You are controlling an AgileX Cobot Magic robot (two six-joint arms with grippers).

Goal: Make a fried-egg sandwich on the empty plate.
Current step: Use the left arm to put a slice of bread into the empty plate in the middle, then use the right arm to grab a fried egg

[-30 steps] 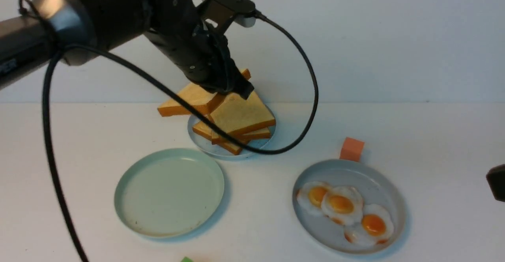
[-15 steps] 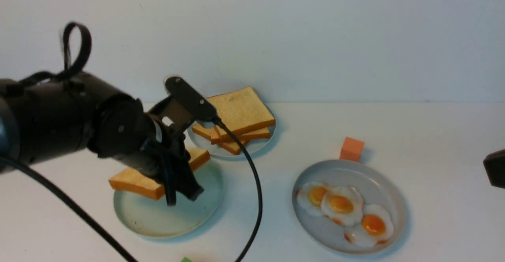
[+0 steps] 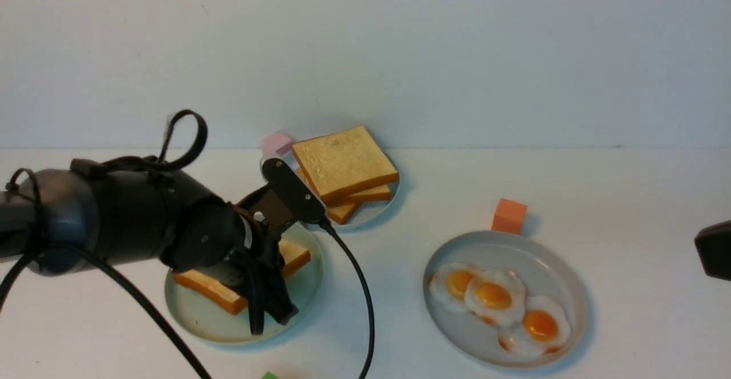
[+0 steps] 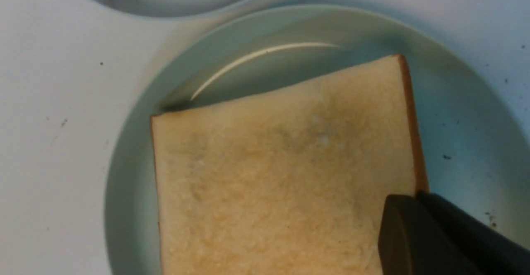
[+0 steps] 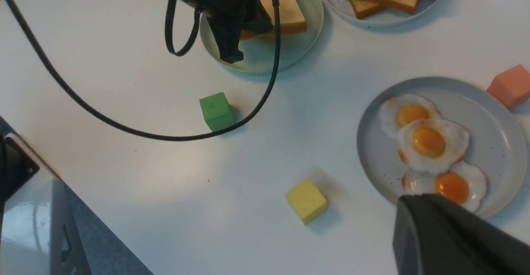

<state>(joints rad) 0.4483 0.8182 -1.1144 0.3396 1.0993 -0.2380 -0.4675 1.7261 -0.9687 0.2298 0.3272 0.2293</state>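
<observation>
My left gripper [image 3: 274, 306] is shut on one corner of a golden toast slice [image 3: 296, 256]. The slice lies tilted low in the mint-green empty plate [image 3: 188, 323]. In the left wrist view the toast slice [image 4: 281, 171] covers most of the plate [image 4: 124, 163], and the gripper [image 4: 414, 200] pinches its crust edge. Three fried eggs [image 3: 494, 296] lie on a grey-blue plate [image 3: 571, 287]. My right gripper [image 5: 418, 204] hangs shut and empty high above the table, well to the right of that plate. No fried-egg sandwich is in view.
A pile of toast slices [image 3: 342, 165] sits on a small pale-blue plate [image 3: 377, 210] behind the mint one. Cubes lie about: pink [image 3: 276, 142], orange [image 3: 508, 215], green [image 5: 215, 110], yellow [image 5: 305, 200]. The left arm's cable [image 3: 365, 310] loops across the table.
The left arm carried the toast slice from the pile down and towards me, then lowered it into the mint-green plate. The right gripper barely moved.
</observation>
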